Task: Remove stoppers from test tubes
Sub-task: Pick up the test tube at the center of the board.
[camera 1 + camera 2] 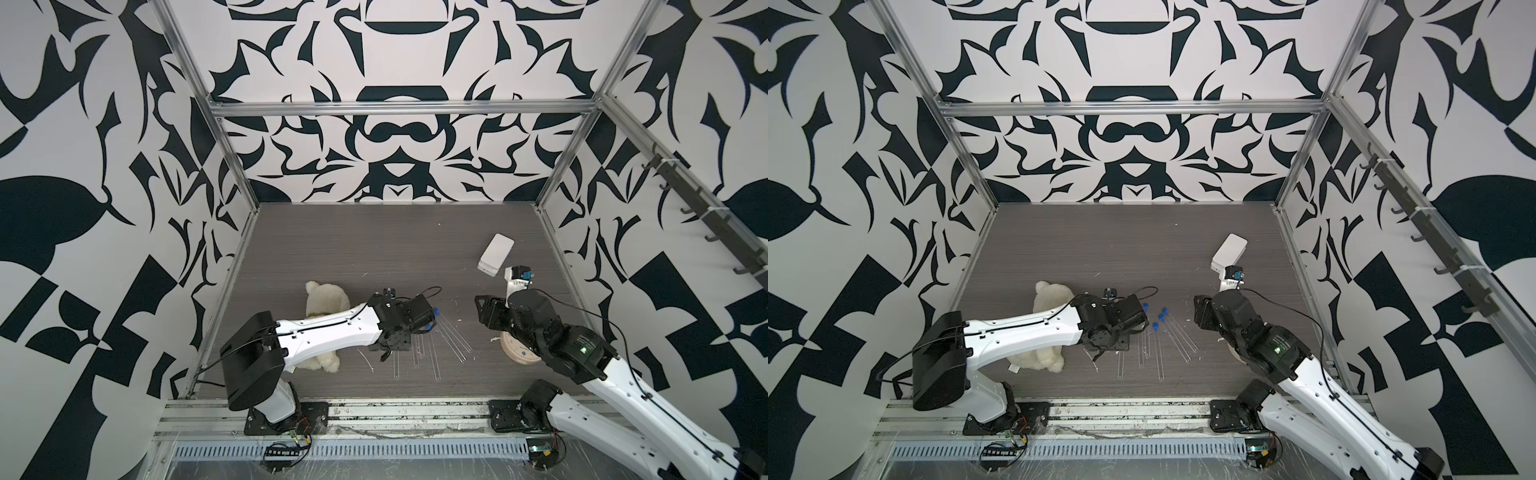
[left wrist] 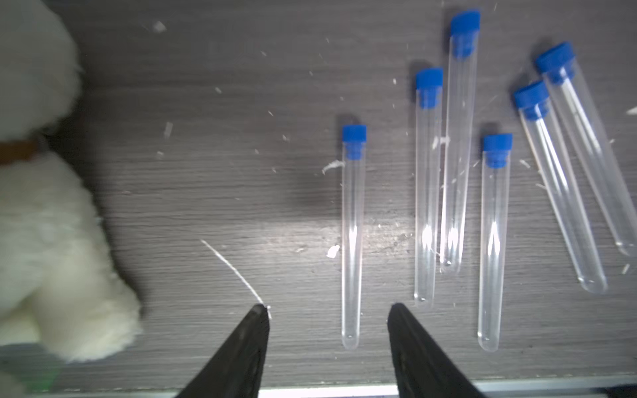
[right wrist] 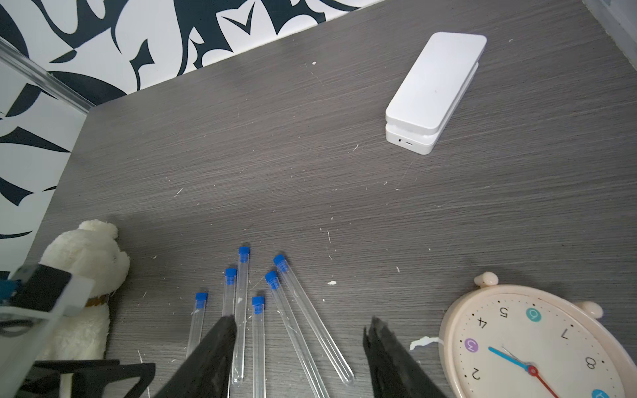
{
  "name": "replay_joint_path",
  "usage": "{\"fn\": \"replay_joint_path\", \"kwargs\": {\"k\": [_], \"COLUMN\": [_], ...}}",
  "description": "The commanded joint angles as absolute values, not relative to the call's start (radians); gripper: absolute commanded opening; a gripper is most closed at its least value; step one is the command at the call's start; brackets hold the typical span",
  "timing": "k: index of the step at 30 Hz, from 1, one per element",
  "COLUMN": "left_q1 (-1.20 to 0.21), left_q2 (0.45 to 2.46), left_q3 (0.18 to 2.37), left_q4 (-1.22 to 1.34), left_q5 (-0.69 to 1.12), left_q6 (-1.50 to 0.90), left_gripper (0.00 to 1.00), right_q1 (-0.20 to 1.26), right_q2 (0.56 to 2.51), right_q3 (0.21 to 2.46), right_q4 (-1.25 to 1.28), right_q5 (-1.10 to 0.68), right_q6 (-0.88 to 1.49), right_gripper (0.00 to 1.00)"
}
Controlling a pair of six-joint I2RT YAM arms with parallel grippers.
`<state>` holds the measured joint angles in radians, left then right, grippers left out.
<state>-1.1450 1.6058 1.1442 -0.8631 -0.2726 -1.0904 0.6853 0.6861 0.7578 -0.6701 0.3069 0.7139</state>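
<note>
Several clear test tubes (image 2: 351, 241) lie flat on the grey table, fanned out side by side. Each has a blue stopper (image 2: 354, 134) in its far end. In both top views the tubes (image 1: 436, 357) (image 1: 1160, 357) lie just right of the left arm's wrist. My left gripper (image 2: 328, 310) is open and holds nothing; it hovers over the rounded near ends, with the leftmost tube's tip between its fingers in the left wrist view. My right gripper (image 3: 300, 322) is open and empty, to the right of the tubes (image 3: 258, 344), with their stoppers (image 3: 258, 300) beyond it.
A white plush dog (image 1: 320, 305) lies under the left arm, left of the tubes. A cream alarm clock (image 3: 537, 344) lies face up under the right arm. A white box (image 1: 494, 253) sits at the back right. The table's front rail (image 2: 327, 391) is close behind the left fingers.
</note>
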Motion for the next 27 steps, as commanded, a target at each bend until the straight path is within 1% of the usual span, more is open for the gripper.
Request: {"fn": "replay_joint_path", "kwargs": {"k": [1,4,17,27], "left_q1": [-1.144,-1.143,-1.083,-1.075], "left_q2": [1.631,1.651,1.727,1.778], "left_q3": [1.137,1.137,1.126,1.105], "left_q4": [-0.820,-0.819,-0.754,-0.709], "left_q5": [-0.221,-0.214,-0.174,-0.100], "left_q6": [-1.125,-1.114,-1.011,-0.966], "left_gripper": [0.59,0.56,0.54,0.47], "right_q1": [0.690,0.690,0.689,0.690], "right_q2": [0.686,0.705,0.736,0.742], "right_q3": [0.755,0.766,0.759,0.767], "right_q4": [-0.669,-0.669,-0.657,-0.665], "right_q5": [0.309,0.307,0.321,0.344], "right_q6": [0.734,0.726,0.719,0.737], "right_gripper": [0.61,0.61,0.61,0.61]}}
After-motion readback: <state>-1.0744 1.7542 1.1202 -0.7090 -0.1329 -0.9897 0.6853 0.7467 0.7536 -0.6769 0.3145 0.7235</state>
